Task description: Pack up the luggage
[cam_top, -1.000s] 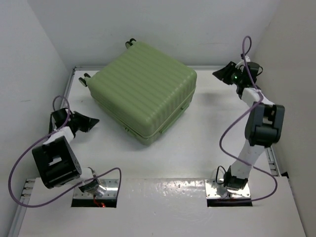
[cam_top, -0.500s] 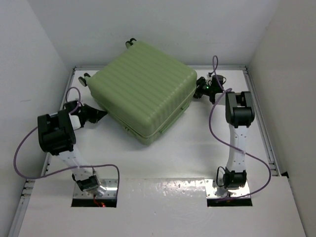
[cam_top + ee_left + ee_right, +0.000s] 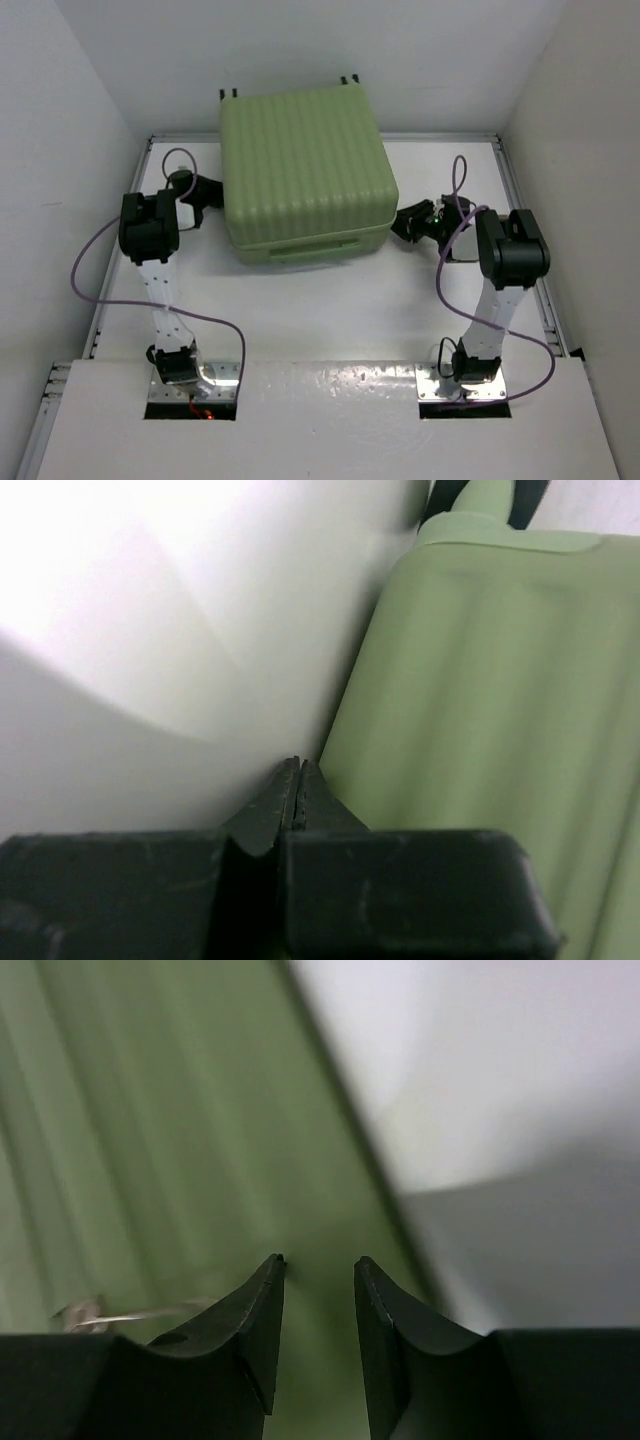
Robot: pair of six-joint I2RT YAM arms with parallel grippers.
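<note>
**Fig.** Closed luggage (image 3: 300, 165), diagonal a second ago, now lies square to the counter (image 3: 330, 310) edges, towards the far edge. It looks aligned, but the lid is shut and packing has not begun. Both arms reach forward, elbows raised. The right tool (image 3: 405, 222), narrowly parted and empty, is by the near right corner. The left tool (image 3: 208, 190), shut, is farther back beside the left side.

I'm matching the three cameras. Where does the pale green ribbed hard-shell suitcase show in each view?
Top external: pale green ribbed hard-shell suitcase, upper centre, closed.
Left wrist: suitcase fills the right half, beside the shut left gripper.
Right wrist: suitcase fills the left half, behind the open right gripper.
Shared landmark: white table bordering the green shell.
</note>
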